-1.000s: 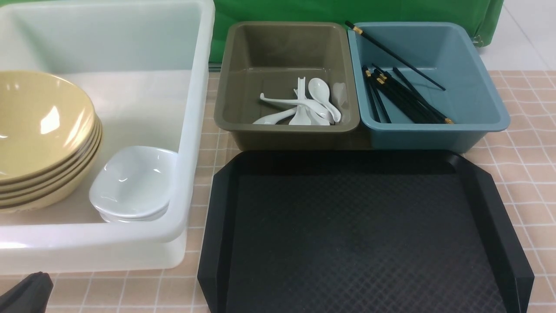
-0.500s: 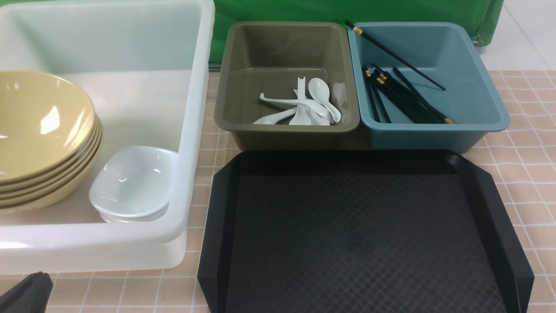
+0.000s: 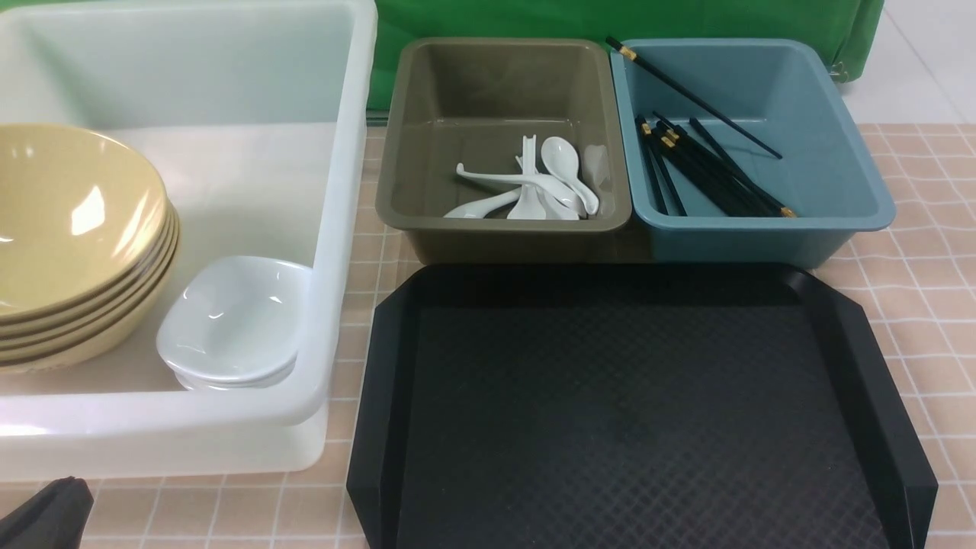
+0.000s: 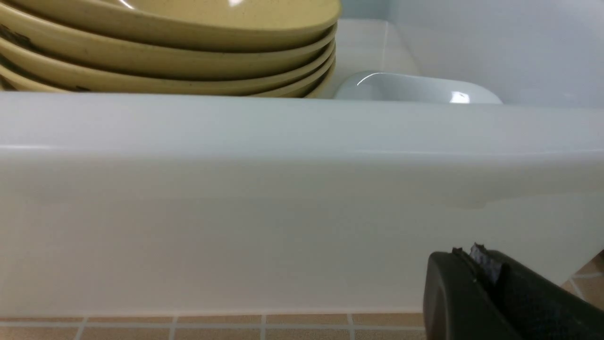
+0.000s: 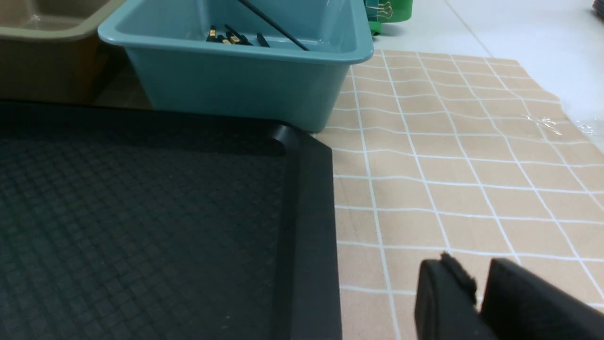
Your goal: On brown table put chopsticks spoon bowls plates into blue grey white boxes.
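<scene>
The white box [image 3: 335, 229] at the left holds a stack of yellow bowls [image 3: 69, 229] and small white bowls [image 3: 229, 320]. The grey box [image 3: 396, 152] holds several white spoons [image 3: 534, 191]. The blue box [image 3: 839, 152] holds several black chopsticks [image 3: 709, 171], one leaning on its back corner. My left gripper [image 3: 46, 515] sits low at the near left, in front of the white box wall [image 4: 283, 212]; its jaws [image 4: 467, 252] are shut and empty. My right gripper [image 5: 472, 269] is part open and empty over the table, right of the black tray [image 5: 306, 212]. It is out of the front view.
The black tray [image 3: 381, 381] lies in front of the grey and blue boxes, with nothing on it. The tiled brown tabletop [image 5: 448, 165] shows to its right. A green cloth [image 3: 686, 19] hangs behind the boxes.
</scene>
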Controlling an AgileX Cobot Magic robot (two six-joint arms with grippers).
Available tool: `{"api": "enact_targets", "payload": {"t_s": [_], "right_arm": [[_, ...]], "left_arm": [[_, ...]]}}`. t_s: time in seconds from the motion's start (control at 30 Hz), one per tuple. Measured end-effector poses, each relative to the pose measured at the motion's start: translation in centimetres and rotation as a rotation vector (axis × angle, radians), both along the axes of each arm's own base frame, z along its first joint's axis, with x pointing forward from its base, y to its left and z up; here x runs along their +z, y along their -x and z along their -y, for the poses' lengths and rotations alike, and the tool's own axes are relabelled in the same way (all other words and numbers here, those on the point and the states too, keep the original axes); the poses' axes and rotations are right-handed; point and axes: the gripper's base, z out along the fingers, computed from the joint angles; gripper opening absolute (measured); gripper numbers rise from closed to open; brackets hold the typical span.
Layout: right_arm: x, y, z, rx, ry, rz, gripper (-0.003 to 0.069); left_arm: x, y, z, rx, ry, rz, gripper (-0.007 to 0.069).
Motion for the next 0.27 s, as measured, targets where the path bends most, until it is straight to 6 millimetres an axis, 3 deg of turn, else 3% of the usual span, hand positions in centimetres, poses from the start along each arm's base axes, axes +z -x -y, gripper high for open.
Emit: {"api": "enact_targets", "payload": {"t_s": [0.27], "right_arm": [[0.0, 0.0, 0.0, 0.0, 0.0, 0.0, 0.018]], "left_arm": [[0.0, 0.0, 0.0, 0.0, 0.0, 0.0, -0.0007]]}}
